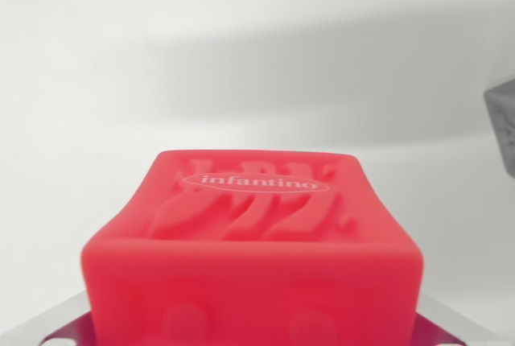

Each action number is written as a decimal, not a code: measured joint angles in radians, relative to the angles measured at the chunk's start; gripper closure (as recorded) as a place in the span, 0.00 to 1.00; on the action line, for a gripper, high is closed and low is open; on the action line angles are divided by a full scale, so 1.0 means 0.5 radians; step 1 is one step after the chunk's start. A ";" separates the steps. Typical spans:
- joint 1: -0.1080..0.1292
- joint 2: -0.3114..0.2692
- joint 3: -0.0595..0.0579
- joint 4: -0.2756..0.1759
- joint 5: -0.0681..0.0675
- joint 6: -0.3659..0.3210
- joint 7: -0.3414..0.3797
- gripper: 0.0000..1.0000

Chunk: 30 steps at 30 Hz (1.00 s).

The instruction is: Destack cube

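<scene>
Red cube (253, 241) fills the lower middle of the wrist view, very close to the camera, top face up with raised wavy relief. White oval label on the top face reads "infantino" (257, 183). Plain white surface (241, 64) behind and around it. Grey speckled object (503, 125) cut off at the wrist view's right edge, apart from the cube. Shiny metal parts (56, 326) at both bottom corners beside the cube; gripper holds the cube.
</scene>
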 joint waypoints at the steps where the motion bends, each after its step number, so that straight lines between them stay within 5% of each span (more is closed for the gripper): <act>1: 0.006 0.002 0.000 0.004 0.000 -0.002 0.019 1.00; 19: 0.115 0.040 0.000 0.068 0.000 -0.028 0.306 1.00; 30: 0.118 0.188 0.000 0.071 0.000 0.095 0.312 1.00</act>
